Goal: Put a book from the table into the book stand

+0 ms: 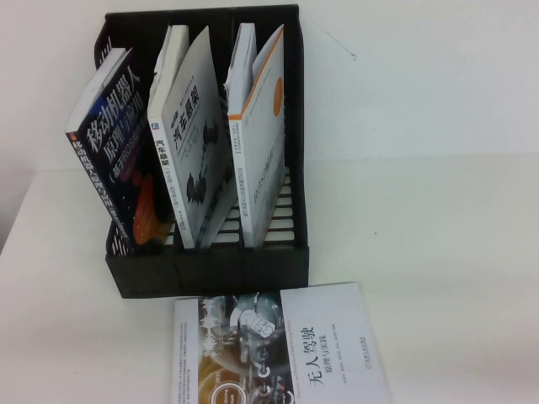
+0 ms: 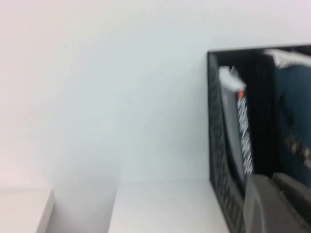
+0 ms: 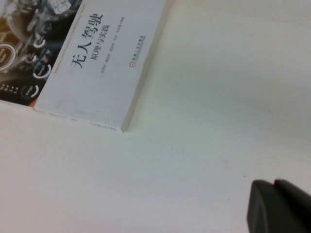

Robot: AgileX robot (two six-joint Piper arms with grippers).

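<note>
A white-covered book (image 1: pixel 282 349) with a dark picture on its left half lies flat on the table, just in front of the black book stand (image 1: pixel 210 269). The stand holds three upright books: a dark blue one (image 1: pixel 105 160), a white one (image 1: pixel 189 160) and a white-and-orange one (image 1: pixel 261 151). Neither arm shows in the high view. My left gripper (image 2: pixel 269 178) is shut and empty out in front of the stand, well short of it. My right gripper (image 3: pixel 273 184) is shut and empty over bare table, off the corner of the flat book (image 3: pixel 97 58).
The white table (image 1: pixel 438 252) stretches to the right of the stand and book. A white wall stands behind the stand. The table's left edge (image 1: pixel 17 219) is close to the stand.
</note>
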